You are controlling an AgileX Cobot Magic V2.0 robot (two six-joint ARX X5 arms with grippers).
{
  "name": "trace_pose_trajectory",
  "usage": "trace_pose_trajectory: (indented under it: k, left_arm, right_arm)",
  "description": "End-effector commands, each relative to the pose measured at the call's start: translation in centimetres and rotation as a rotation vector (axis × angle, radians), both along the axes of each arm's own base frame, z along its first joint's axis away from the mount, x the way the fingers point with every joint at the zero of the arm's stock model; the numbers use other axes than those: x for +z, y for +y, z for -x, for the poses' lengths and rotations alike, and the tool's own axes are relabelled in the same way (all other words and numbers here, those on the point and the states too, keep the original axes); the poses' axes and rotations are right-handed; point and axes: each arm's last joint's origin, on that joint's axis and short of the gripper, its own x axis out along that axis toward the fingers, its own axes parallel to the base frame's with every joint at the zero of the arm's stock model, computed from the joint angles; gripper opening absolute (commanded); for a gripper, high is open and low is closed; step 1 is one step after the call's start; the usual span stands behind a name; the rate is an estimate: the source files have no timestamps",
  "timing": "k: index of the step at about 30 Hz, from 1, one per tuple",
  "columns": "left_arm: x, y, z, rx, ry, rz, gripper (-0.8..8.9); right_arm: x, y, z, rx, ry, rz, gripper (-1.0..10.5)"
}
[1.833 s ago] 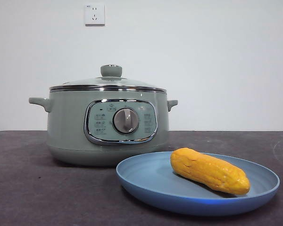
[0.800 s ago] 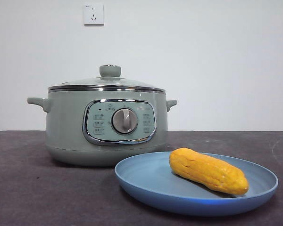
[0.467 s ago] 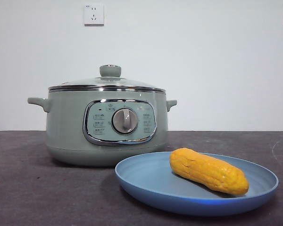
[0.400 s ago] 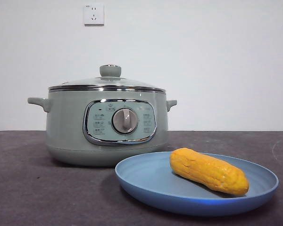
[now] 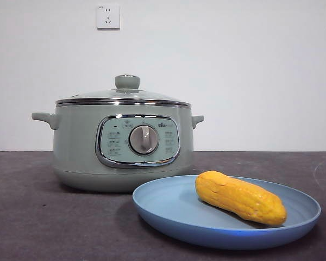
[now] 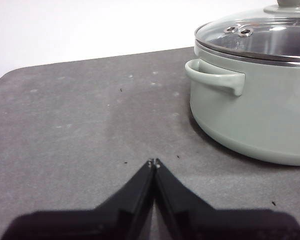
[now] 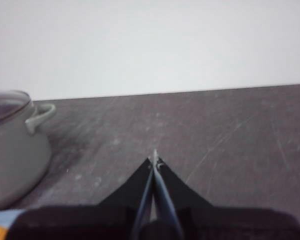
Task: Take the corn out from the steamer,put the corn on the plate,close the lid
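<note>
Corn (image 5: pixel 240 197) lies on plate (image 5: pixel 174 215); lid (image 5: pixel 125 95) covers steamer (image 5: pixel 76 152).

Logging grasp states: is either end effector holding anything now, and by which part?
Nothing is held. The left end effector and right end effector are both shut on nothing, low over the table.

Lid (image 5: pixel 123 94) on steamer (image 5: pixel 119 144); plate (image 5: pixel 174 209) in front, to right; corn (image 5: pixel 240 197) on plate.

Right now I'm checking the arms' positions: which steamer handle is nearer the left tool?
The handle in the left tool's wrist view, on the steamer's side away from the plate.
</note>
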Motion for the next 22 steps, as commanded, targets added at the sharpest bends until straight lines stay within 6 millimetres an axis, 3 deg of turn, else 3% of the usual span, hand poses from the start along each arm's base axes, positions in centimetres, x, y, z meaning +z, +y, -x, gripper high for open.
trace_pose_trajectory:
  k: [1, 5, 22]
  left_arm:
    - [-0.4, 0.0, -0.1, 0.005, 0.008, 0.008, -0.04]
    - [-0.4, 0.0, -0.1, 0.004, 0.008, 0.008, -0.04]
    - [-0.4, 0.0, -0.1, 0.004, 0.008, 0.008, -0.04]
  right_arm:
    - [-1.1, 0.0, -0.1, 0.000, 0.053, -0.048, 0.0]
    - [-2.3, 0.0, 0.0, -0.003, 0.176, -0.041, 0.0]
    - [-2.2, 0.1, 0.0, 0.014, 0.172, -0.062, 0.0]
